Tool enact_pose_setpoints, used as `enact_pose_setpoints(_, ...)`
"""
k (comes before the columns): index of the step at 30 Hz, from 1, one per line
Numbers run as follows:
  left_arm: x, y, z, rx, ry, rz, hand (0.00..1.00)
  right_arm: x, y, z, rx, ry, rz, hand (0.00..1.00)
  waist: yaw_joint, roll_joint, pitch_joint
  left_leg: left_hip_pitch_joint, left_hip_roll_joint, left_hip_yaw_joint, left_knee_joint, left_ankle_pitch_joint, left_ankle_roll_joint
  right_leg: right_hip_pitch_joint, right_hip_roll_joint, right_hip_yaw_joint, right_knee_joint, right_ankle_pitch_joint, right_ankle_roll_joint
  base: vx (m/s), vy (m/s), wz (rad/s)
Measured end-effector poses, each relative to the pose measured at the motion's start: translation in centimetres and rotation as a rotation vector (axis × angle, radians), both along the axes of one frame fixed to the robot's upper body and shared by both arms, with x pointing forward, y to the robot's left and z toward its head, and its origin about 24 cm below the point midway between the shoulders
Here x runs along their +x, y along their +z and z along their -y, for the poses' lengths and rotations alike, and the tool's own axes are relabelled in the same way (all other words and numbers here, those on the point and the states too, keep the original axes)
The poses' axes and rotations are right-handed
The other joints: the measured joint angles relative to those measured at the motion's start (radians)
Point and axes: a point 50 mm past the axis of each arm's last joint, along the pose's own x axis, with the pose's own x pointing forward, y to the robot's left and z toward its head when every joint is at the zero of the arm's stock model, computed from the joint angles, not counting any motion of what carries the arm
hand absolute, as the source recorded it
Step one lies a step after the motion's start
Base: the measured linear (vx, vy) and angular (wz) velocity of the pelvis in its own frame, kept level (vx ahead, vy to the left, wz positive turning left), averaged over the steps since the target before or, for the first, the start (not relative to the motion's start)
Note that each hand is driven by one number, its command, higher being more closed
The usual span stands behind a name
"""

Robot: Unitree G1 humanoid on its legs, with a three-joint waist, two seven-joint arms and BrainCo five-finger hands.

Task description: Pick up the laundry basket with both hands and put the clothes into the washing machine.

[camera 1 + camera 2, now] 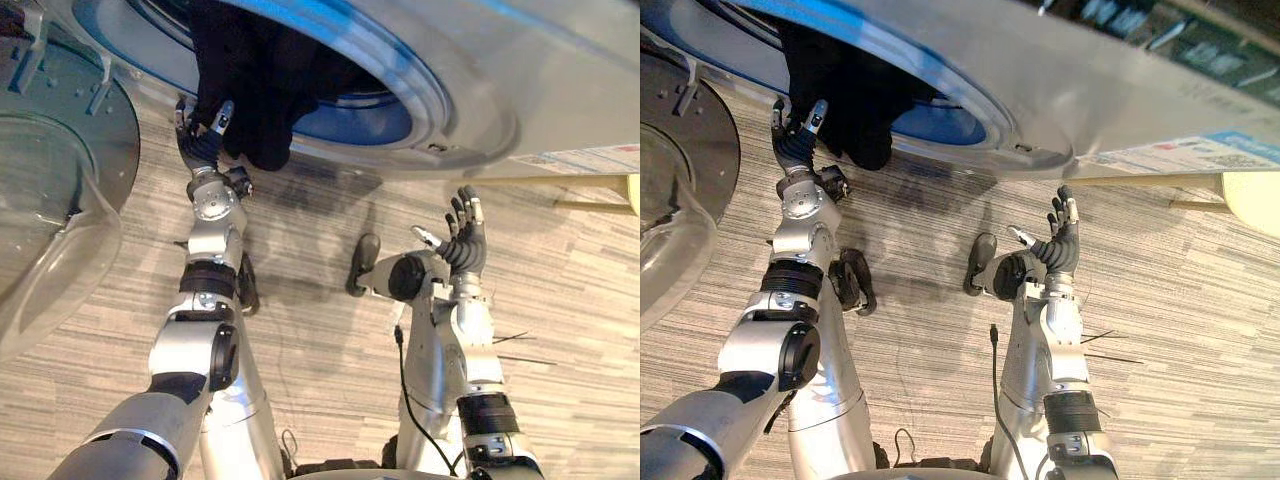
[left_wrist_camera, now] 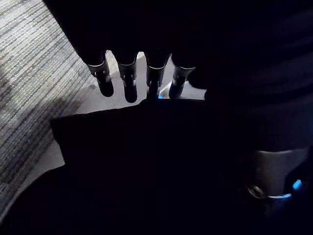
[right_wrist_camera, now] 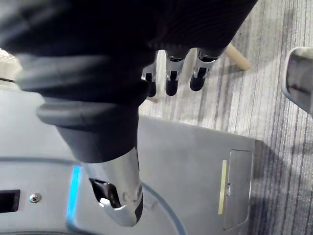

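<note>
Striped grey floor [image 1: 320, 350] below the washing machine [image 1: 520, 60]. Dark clothes [image 1: 250, 80] hang from its drum mouth, and the left hand [image 1: 203, 145] is against them.

Right eye view: the right hand [image 1: 1058, 250] is spread and empty.

Left wrist view: the fingers [image 2: 129, 81] are straight and nothing grips the cloth, so it could slip out onto the floor.

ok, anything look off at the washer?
Yes: the dark garment hangs out over the lower rim of the drum opening, not fully inside. The left hand touches its hanging edge; the right hand is open, apart.
</note>
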Motion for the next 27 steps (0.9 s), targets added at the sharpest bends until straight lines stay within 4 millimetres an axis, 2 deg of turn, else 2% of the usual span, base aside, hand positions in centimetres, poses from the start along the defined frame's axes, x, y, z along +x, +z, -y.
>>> enact_pose_setpoints(6,-0.3,-0.7,1.8,0.043,-0.044,-0.006,1.0,-0.1,0.1,0.0,-0.001,-0.001,0.013,0.0,0.002,0.0,0.0,-0.003,-0.003,0.001,0.012,0.0,0.0,0.0,-0.002,0.004,0.01,0.0,0.0,0.02,-0.019,0.03)
enact_pose_setpoints(11,-1.6,-0.7,3.7,0.084,-0.115,0.062,1.0,-0.1,0.1,0.0,-0.001,0.001,0.015,0.0,0.002,0.0,0.0,0.0,-0.006,0.005,0.012,0.0,0.001,0.001,-0.011,0.009,0.013,0.0,0.0,0.01,-0.004,0.01)
enact_pose_setpoints(14,-1.9,-1.5,4.2,0.067,-0.12,0.048,1.0,-0.1,0.0,0.0,-0.002,0.001,0.01,0.0,-0.001,-0.001,0.0,0.019,-0.018,0.016,-0.007,0.001,0.002,0.006,-0.018,0.02,0.007,0.0,0.0,0.03,-0.022,0.08)
enact_pose_setpoints(16,-2.7,-1.6,5.6,0.098,-0.193,0.091,1.0,0.0,-0.6,-0.3,-0.004,0.011,-0.016,0.0,0.001,-0.001,0.0,0.051,-0.017,0.02,-0.026,0.003,0.006,0.035,-0.016,0.02,-0.009,0.001,-0.001,0.05,-0.031,0.02)
enact_pose_setpoints(18,-4.1,0.0,9.0,0.126,-0.352,0.219,1.0,0.0,-1.0,-0.8,-0.007,0.03,-0.033,0.0,0.0,-0.001,0.0,0.09,-0.016,0.03,-0.065,0.004,0.006,0.072,-0.015,0.018,-0.048,0.003,0.009,0.05,-0.018,0.0)
enact_pose_setpoints(21,-5.1,1.6,10.9,0.078,-0.452,0.33,1.0,0.0,-1.0,-1.1,-0.02,0.042,-0.035,0.0,-0.001,0.0,0.0,0.127,-0.012,0.043,-0.094,0.004,0.007,0.104,-0.007,0.02,-0.083,0.01,0.017,0.05,-0.013,-0.08)
enact_pose_setpoints(24,-5.2,1.9,11.2,0.021,-0.498,0.348,1.0,0.0,-1.0,-1.0,-0.027,0.039,-0.039,0.0,-0.002,0.0,0.0,0.134,-0.004,0.048,-0.098,0.003,0.01,0.109,0.0,0.021,-0.088,0.012,0.012,0.05,-0.017,-0.08)
enact_pose_setpoints(27,-5.0,3.0,10.2,0.014,-0.477,0.373,1.0,0.0,-1.0,-1.0,-0.027,0.038,-0.042,0.0,-0.002,0.0,0.0,0.137,0.0,0.051,-0.104,0.003,0.01,0.108,0.002,0.019,-0.089,0.012,0.012,0.01,-0.011,-0.01)
